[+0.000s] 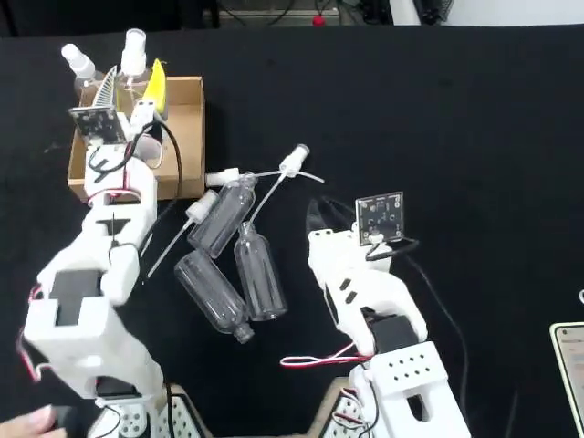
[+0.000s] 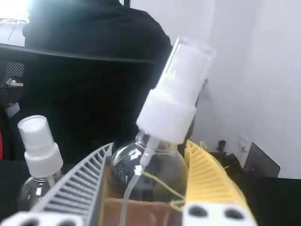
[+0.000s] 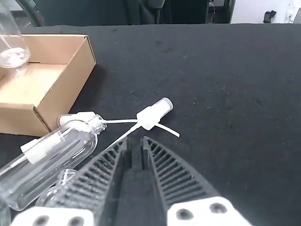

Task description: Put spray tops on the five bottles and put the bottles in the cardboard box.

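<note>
The cardboard box (image 1: 187,137) sits at the table's far left. Two clear bottles with white spray tops stand at its far end. My left gripper (image 1: 134,78) is over the box, its grey and yellow fingers shut on the bottle (image 2: 150,165) whose spray top (image 2: 176,89) leans slightly. The other capped bottle (image 2: 40,155) stands beside it. Three uncapped bottles (image 1: 224,214) (image 1: 258,269) (image 1: 210,292) lie mid-table, with loose spray tops (image 1: 294,162) (image 1: 222,177) (image 1: 201,210) by them. My right gripper (image 3: 135,141) is shut and empty, just short of a loose top (image 3: 153,113).
A flat device (image 1: 570,351) lies at the table's right edge. Black cloth stretches open to the right of the bottles. The near box wall (image 3: 56,101) stands close to the lying bottle (image 3: 51,155).
</note>
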`<state>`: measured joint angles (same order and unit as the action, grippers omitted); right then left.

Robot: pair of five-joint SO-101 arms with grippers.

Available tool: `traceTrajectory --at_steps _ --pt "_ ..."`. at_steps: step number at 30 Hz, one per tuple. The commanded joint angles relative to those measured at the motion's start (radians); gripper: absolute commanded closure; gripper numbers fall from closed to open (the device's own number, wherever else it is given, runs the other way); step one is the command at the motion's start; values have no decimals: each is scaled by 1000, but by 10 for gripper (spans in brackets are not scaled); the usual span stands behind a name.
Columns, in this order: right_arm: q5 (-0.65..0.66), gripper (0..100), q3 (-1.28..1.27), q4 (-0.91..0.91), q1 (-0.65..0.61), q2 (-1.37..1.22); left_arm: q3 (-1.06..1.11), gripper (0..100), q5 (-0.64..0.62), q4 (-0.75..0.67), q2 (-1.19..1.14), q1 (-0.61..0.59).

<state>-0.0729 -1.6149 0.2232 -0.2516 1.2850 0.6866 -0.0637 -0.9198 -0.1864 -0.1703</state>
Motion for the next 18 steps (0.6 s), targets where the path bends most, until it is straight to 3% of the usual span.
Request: traceTrajectory --at_steps 1,5,18 --pt "6 956 5 -29 8 -10 -143 917 -8 -121 -114 -2" --pt "6 956 7 -29 8 -10 -177 917 2 -302 -255 -1" --pt "8 956 10 -29 8 -10 -380 917 -6 -305 -520 -15"
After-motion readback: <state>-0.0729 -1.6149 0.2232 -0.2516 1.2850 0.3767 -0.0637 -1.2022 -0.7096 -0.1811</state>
